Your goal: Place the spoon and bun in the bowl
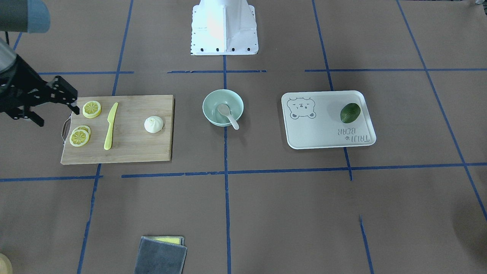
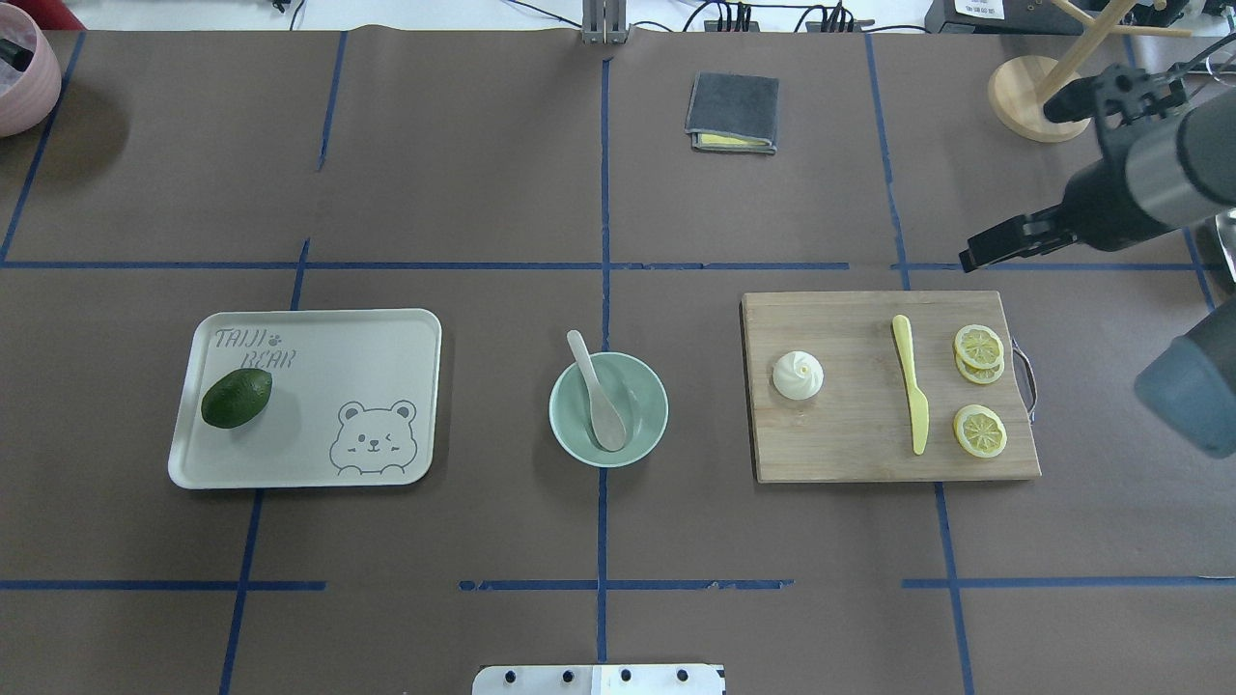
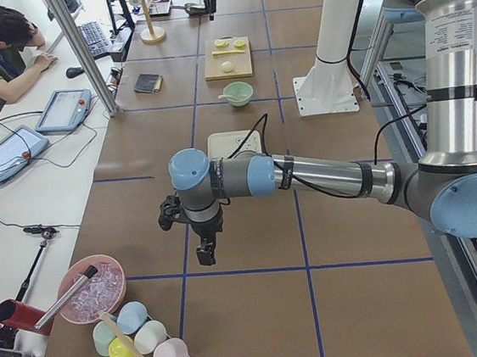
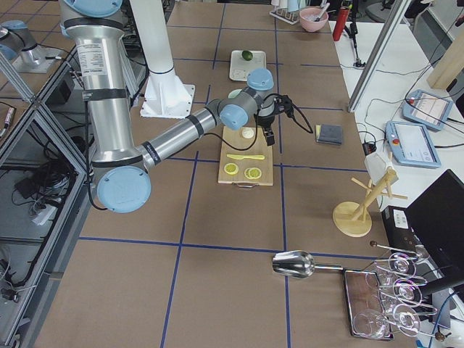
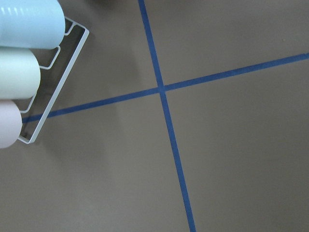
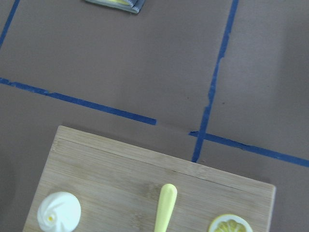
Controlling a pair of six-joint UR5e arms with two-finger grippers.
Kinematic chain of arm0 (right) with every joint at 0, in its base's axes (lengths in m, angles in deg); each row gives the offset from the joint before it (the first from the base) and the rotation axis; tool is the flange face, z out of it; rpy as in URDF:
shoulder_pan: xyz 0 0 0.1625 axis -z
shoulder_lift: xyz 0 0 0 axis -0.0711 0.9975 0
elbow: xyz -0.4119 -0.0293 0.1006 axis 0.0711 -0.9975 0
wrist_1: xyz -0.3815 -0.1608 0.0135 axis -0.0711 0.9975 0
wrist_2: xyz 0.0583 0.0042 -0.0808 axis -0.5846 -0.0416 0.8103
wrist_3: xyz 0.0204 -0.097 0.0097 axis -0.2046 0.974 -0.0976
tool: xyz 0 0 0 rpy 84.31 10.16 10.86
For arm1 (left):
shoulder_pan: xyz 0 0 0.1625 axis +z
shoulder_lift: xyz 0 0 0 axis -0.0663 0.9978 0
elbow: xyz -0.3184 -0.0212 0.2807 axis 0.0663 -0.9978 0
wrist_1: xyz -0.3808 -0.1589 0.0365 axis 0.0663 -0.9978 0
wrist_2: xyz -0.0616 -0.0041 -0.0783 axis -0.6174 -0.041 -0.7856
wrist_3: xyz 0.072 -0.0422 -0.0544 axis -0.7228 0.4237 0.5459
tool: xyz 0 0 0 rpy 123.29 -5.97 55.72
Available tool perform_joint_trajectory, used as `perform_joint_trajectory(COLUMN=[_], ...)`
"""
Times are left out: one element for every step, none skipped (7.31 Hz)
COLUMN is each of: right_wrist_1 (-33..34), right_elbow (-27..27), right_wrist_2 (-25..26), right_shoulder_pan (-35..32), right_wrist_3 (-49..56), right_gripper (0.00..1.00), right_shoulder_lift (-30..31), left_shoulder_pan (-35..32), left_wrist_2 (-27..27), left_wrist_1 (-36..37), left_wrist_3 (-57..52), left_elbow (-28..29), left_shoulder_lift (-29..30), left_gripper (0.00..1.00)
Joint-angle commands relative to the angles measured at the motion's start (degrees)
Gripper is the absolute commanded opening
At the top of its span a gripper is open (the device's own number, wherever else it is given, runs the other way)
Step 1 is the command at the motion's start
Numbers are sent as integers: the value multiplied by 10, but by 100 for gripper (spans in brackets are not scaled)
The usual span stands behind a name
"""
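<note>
Right gripper (image 1: pixel 59 117): my two fingers stand apart with nothing between them, raised over the table well to my right of the bowl (image 2: pixel 657 386).
Left gripper (image 3: pixel 205 252): pointing down over a tape crossing, well to my left of the bowl; I cannot tell how far its fingers are parted, but they hold nothing.
Cups (image 5: pixel 19 72): lying in a wire rack, just beside my left wrist, far from the bowl.
Lemon slices (image 2: pixel 979 430): three, on the end of the cutting board (image 2: pixel 850 434) farthest from the bowl.
Knife (image 2: pixel 911 396): yellow, flat on the board, between the slices and the bowl.
Bun (image 2: pixel 798 375): on the board's end nearest the bowl, apart from the bowl.
Spoon (image 2: pixel 599 396): scoop down inside the bowl, handle leaning over the rim on the side away from my base.
Tray (image 2: pixel 386 338): to my left of the bowl, with an avocado (image 2: pixel 237 398) on it.
Cloth (image 2: pixel 732 111): folded, well beyond the bowl.
</note>
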Motion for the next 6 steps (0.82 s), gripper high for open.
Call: perform_joint_trajectory(right_wrist_1=[1, 1, 1, 2, 2, 1], right_elbow=[-31, -33, -40, -46, -61, -82], right_wrist_2=[126, 150, 175, 206, 213, 223], right_shoulder_pan=[128, 159, 189, 217, 234, 241], right_wrist_3=[-108, -121, -136, -154, -166, -168], right_gripper=[100, 100, 98, 97, 95, 92], right_shoulder_lift=[-55, -57, -58, -68, -79, -92], left_shoulder_pan=[-1, -1, -1, -1, -1, -1], left_wrist_2=[0, -1, -1, -2, -1, -1], left_wrist_1=[11, 11, 10, 10, 10, 10], left_wrist_3=[0, 0, 0, 0, 0, 0], left_elbow=[-4, -4, -4, -5, -5, -5], left_shoulder_lift=[2, 2, 2, 2, 2, 2], left_gripper=[100, 100, 100, 100, 100, 100])
